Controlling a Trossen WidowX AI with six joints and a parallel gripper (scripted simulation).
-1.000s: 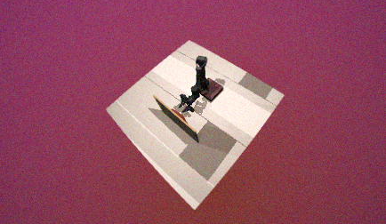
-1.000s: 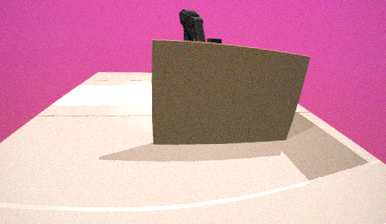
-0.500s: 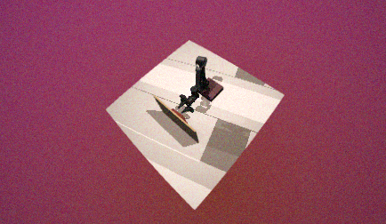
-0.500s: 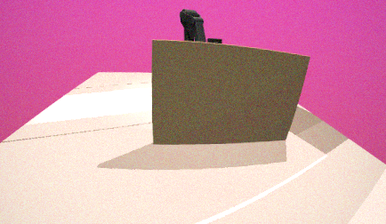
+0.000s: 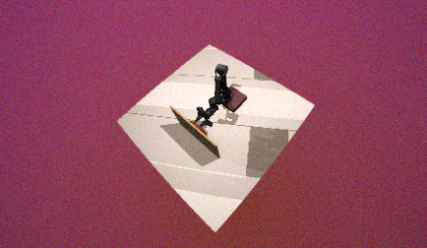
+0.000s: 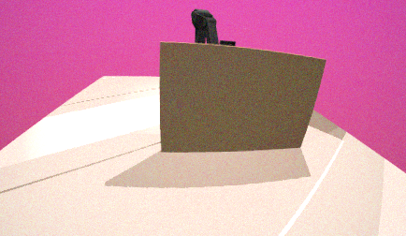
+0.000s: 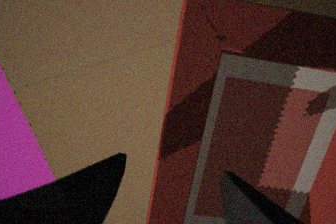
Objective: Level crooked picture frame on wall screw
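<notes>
Picture frame (image 5: pixel 199 127) (image 7: pixel 182 180) is on the robot's side of the upright wall panel (image 6: pixel 234 98) (image 7: pixel 90 75) and appears crooked, its side edge out of parallel with the panel edge, although the oblique wrist view limits this reading; levelling and final release therefore remain. Frame position is directly ahead of the gripper (image 5: pixel 202 123) (image 7: pixel 175 164), offset toward the right of the wrist view, with the fingers spread and nothing gripped.

Lab-type setup, prob.: robot arm (image 5: pixel 220 84) (image 6: pixel 204 25) w/ upright panel (image 5: pixel 185 124) (image 6: pixel 236 98) (image 7: pixel 105 85) on pale surface (image 5: pixel 216 197) (image 6: pixel 178 211).
</notes>
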